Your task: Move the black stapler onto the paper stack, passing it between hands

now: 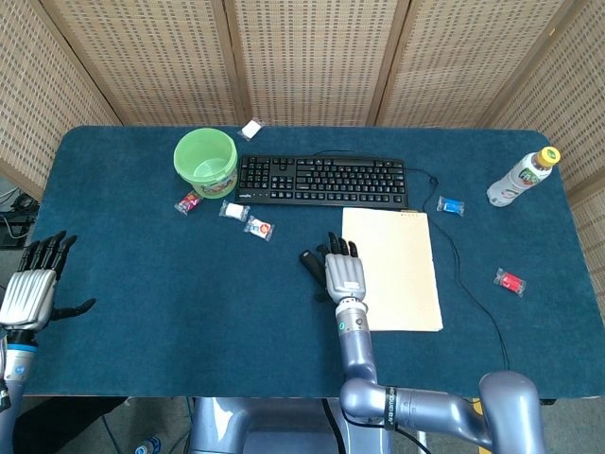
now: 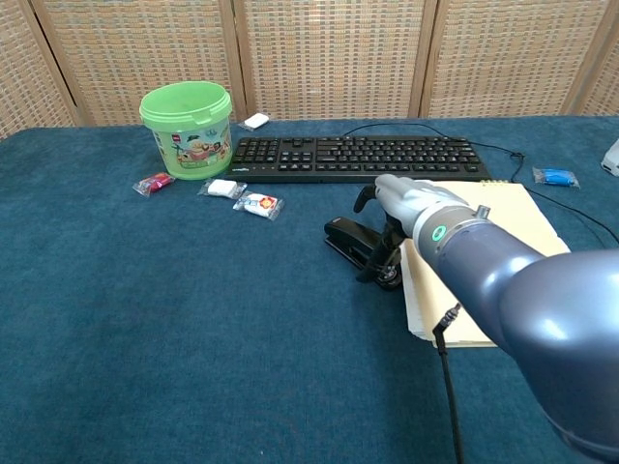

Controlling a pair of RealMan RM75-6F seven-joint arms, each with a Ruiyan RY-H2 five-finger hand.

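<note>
The black stapler (image 1: 308,260) (image 2: 349,238) lies on the blue cloth just left of the cream paper stack (image 1: 402,270) (image 2: 517,208). My right hand (image 1: 344,271) (image 2: 406,199) hovers low over the stapler's right end. Its fingers (image 2: 383,255) are stretched out and point forward above the table, and its thumb reaches down by the stapler. The stapler still lies flat on the table, and most of it is hidden under the hand in the head view. My left hand (image 1: 33,284) waits at the table's far left edge, fingers apart and holding nothing.
A black keyboard (image 1: 321,180) (image 2: 353,157) lies behind the paper, its cable running down the right. A green bucket (image 1: 205,161) (image 2: 187,128) and several small packets (image 1: 246,219) sit at the back left. A bottle (image 1: 522,176) stands far right, with a blue packet (image 1: 451,205) and a red one (image 1: 509,280).
</note>
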